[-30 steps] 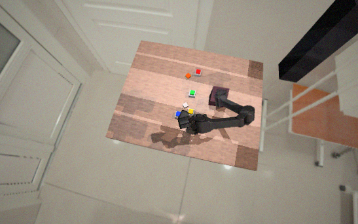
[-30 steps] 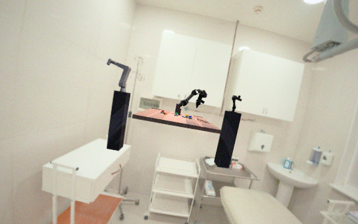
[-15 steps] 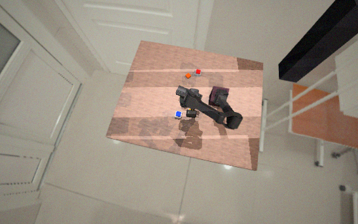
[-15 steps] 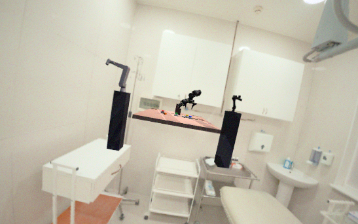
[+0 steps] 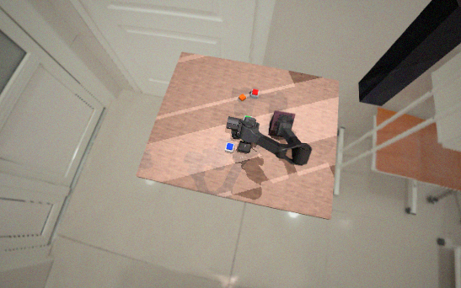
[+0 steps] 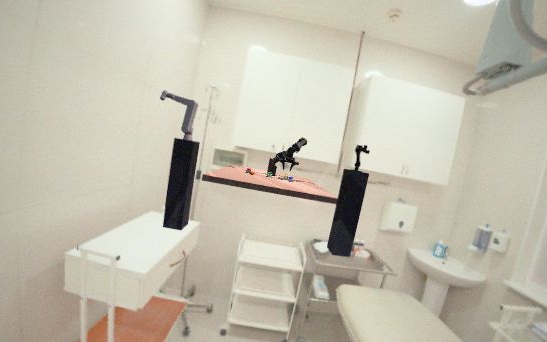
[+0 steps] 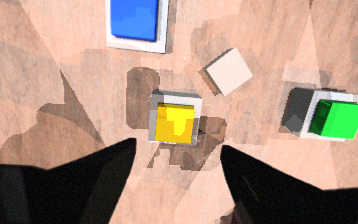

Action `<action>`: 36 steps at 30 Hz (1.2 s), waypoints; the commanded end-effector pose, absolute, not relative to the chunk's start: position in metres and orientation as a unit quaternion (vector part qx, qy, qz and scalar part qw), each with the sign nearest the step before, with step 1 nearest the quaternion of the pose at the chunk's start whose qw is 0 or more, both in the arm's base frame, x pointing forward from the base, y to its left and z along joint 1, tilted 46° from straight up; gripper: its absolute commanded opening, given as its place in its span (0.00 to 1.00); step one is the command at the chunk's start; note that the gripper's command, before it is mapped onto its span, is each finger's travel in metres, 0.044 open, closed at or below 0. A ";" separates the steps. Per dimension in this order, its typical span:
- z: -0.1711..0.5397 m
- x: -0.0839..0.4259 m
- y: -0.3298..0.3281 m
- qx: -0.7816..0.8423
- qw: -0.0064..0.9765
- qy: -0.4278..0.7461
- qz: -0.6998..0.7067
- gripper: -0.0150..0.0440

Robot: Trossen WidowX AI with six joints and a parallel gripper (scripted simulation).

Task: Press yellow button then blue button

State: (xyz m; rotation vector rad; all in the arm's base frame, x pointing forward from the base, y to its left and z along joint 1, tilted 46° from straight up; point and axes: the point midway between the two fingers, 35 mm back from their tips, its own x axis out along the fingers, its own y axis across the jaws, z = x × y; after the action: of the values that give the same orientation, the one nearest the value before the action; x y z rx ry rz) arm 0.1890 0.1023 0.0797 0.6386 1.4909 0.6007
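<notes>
The yellow button (image 7: 175,125) (image 6: 285,177) sits in a white housing near the middle of the wrist view; in the top view the arm hides it. The blue button (image 7: 134,19) (image 5: 229,146) (image 6: 291,178) is at the top of the wrist view, partly cut off by the frame edge. My gripper (image 7: 179,147) (image 6: 287,168) is open, pointing down above the table, with nothing held. In the wrist view its fingertips stand to either side of the yellow button's lower edge, and the button cap shows raised.
A pale block (image 7: 230,71) lies between the yellow button and the green button (image 7: 342,119) (image 5: 248,117) (image 6: 269,174). The red button (image 5: 254,92) and an orange block (image 5: 242,97) are farther off on the wooden table (image 5: 184,84).
</notes>
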 end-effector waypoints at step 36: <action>0.051 0.188 0.135 0.287 0.648 0.654 0.266 0.29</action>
State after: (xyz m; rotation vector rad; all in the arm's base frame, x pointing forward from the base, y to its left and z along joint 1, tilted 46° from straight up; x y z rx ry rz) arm 0.1889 0.1310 0.0553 0.6505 1.4822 0.6098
